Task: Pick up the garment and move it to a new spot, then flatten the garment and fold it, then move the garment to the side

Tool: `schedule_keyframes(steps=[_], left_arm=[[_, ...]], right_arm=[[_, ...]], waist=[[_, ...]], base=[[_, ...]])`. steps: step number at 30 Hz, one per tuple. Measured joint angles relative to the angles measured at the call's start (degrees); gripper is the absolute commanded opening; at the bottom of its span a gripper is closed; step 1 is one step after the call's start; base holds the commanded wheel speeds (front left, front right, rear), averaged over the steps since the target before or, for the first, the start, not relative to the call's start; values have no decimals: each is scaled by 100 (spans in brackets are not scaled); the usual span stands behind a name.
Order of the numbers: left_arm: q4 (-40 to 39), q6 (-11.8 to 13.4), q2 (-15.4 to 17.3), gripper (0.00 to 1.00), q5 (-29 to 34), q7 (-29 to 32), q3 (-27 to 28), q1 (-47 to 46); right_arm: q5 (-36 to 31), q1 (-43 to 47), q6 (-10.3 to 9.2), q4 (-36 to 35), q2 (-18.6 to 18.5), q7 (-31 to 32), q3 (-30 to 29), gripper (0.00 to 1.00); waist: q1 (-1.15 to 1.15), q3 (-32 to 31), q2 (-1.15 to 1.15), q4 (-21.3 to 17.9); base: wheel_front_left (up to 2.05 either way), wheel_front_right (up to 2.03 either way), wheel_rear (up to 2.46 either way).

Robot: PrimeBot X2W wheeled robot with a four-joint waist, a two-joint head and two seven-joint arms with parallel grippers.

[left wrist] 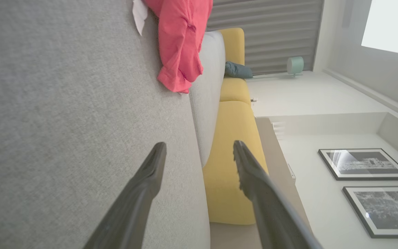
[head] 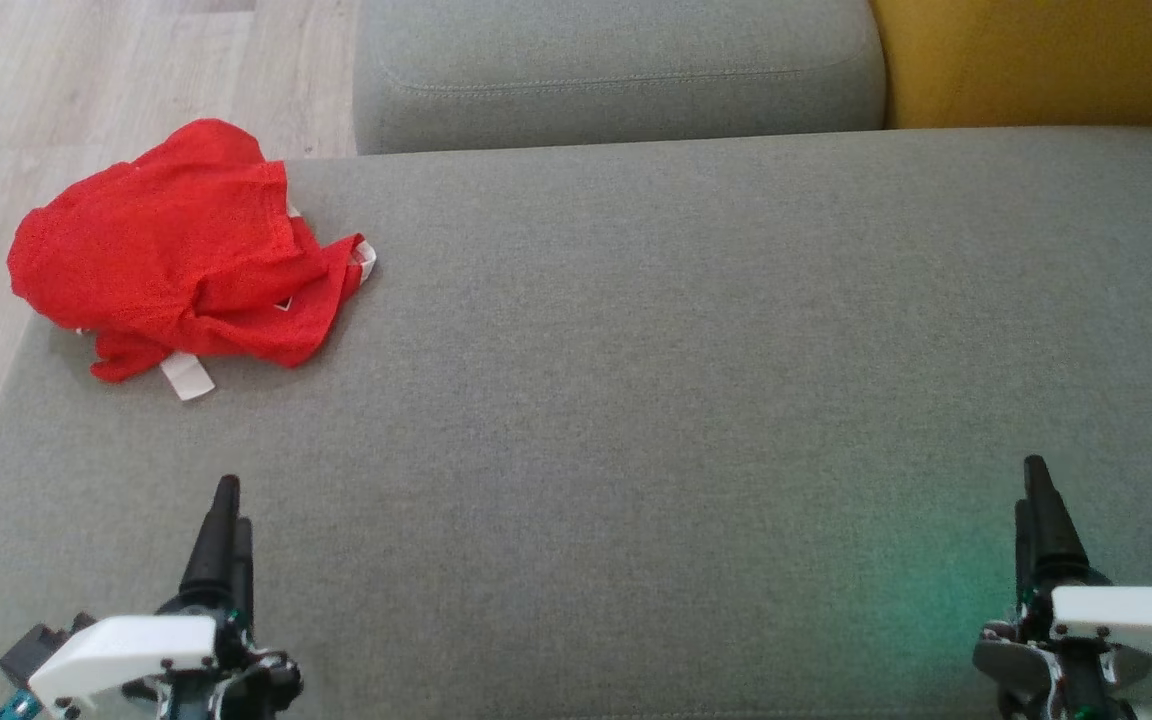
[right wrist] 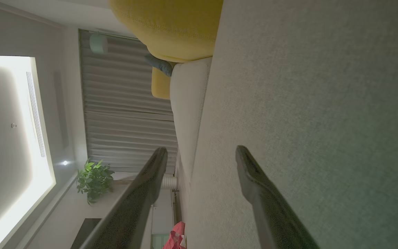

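Evidently nothing is done yet: the red garment [head: 176, 255] lies bunched, apparently unfolded, on the grey seat [head: 636, 350], ahead of the left gripper [head: 228, 500] and well apart from the right gripper [head: 1036, 475]. Both stand wide and empty. Pickup, flattening and folding all remain.

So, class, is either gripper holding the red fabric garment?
No, the red fabric garment lies crumpled on the grey fabric seat, apart from left gripper and right gripper.
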Motion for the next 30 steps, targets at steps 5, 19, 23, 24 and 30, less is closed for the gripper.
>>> schedule_keyframes(steps=[5, 19, 23, 24, 30], left_arm=[[-109, 3, 0, 100, 272, -70, -68, 2], [-388, 132, 4, 100, 1547, -285, -300, 13], [-403, 191, 7, 100, 1868, -359, -417, 31], [-404, 209, 5, 100, 1954, -377, -436, 37], [-414, 260, 9, 100, 2546, -478, -499, 38]], right_arm=[[-355, 1, 0, -123, 0, -70, 32, 100], [-1645, 2, 0, -425, -1, -302, 342, 100], [-2015, 3, 0, -486, -1, -349, 410, 100], [-2112, 3, 0, -497, -1, -368, 433, 100], [-2718, 3, 0, -571, -2, -455, 576, 100]], waist=[[0, -9, 0, 1], [0, -43, 0, 5], [0, -55, 0, 6], [0, -58, 0, 5], [0, -75, 0, 7]], base=[[0, 0, 0], [0, 0, 0], [0, 0, 0], [0, 0, 0], [0, 0, 0]])
